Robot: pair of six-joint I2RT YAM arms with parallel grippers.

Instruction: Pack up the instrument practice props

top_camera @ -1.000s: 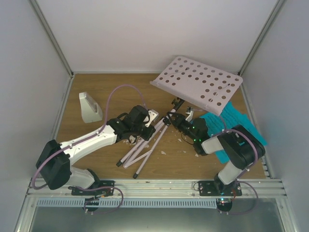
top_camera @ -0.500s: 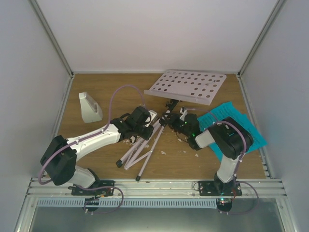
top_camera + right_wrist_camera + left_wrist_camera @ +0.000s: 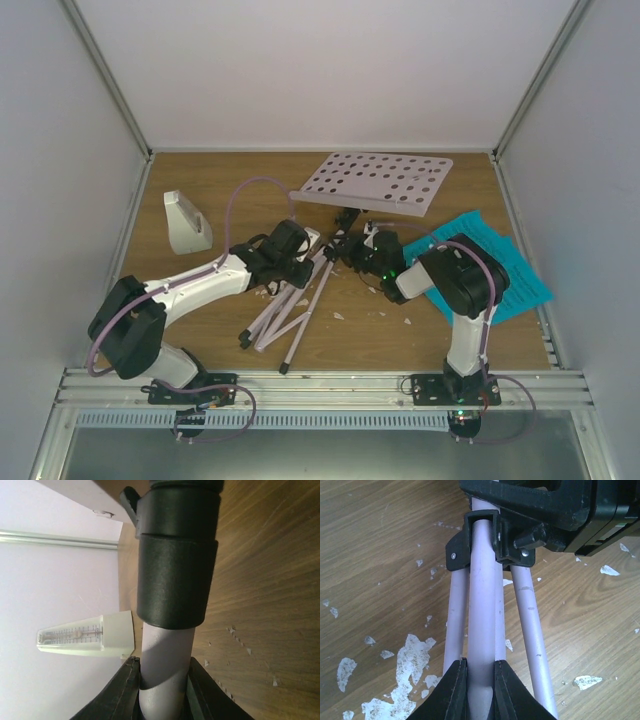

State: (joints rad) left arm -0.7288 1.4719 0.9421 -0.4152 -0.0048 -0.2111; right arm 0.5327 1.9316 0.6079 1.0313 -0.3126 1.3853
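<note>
- Where it lies toppled mid-table, the pale-lilac tripod music stand [image 3: 296, 308] has its folded legs pointing to the near edge. Its hole-perforated plate [image 3: 375, 183] is at the far end, tilted.
- Only the top view shows the whole stand. Each wrist view shows a short stretch of tube.
- Left wrist view: left gripper [image 3: 480, 682] is clamped on the middle leg tube [image 3: 482, 605], one black fingertip on each side. Two more lilac legs run just beside it, all meeting at a black hub [image 3: 480, 532].
- Top view: left gripper [image 3: 306, 258] sits at the upper end of the legs. Its jaw state is unreadable from there.
- Right wrist view: right gripper [image 3: 162, 692] is closed on the stand's shaft [image 3: 166, 652], just below a black sleeve [image 3: 177, 575]. The top view doesn't resolve that sleeve.
- Top view: right gripper [image 3: 352, 248] is near the left one, between the legs and the plate.
- White pyramid metronome [image 3: 186, 222] stands at the far left of the table, well apart from the stand. It also shows in the right wrist view [image 3: 85, 636], not in the left.
- Cyan sheet-music pages [image 3: 505, 265] lie flat at the right side, partly under the right arm. Top view only.
- White crumbs [image 3: 410, 655] are scattered on the wooden table [image 3: 380, 540], clearest in the left wrist view beside the legs. A few show in the right wrist view too.
</note>
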